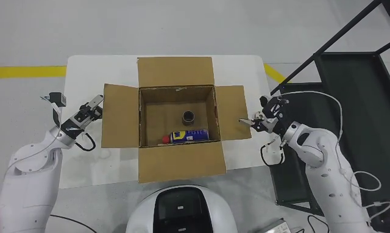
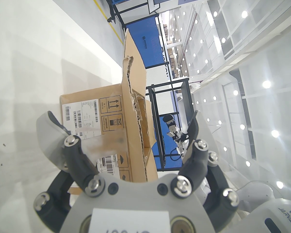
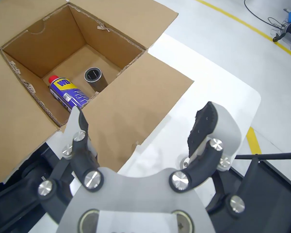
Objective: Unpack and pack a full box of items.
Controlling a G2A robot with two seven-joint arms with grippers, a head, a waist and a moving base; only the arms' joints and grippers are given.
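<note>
Evidently the left claw (image 1: pixel 97 105) and the right claw (image 1: pixel 244 120) both hung released and empty, flanking the cardboard box (image 1: pixel 177 163) on the table (image 1: pixel 85 68). Ahead of the right claw, its wrist view looked down into the box: a blue spray can (image 3: pixel 68 93) lay on its side, red cap away from the claw, with a dark cylinder (image 3: pixel 95 78) upright just beside it. Before the left claw, its wrist view caught the box's outer wall with printed labels (image 2: pixel 75 117), the contents hidden.
</note>
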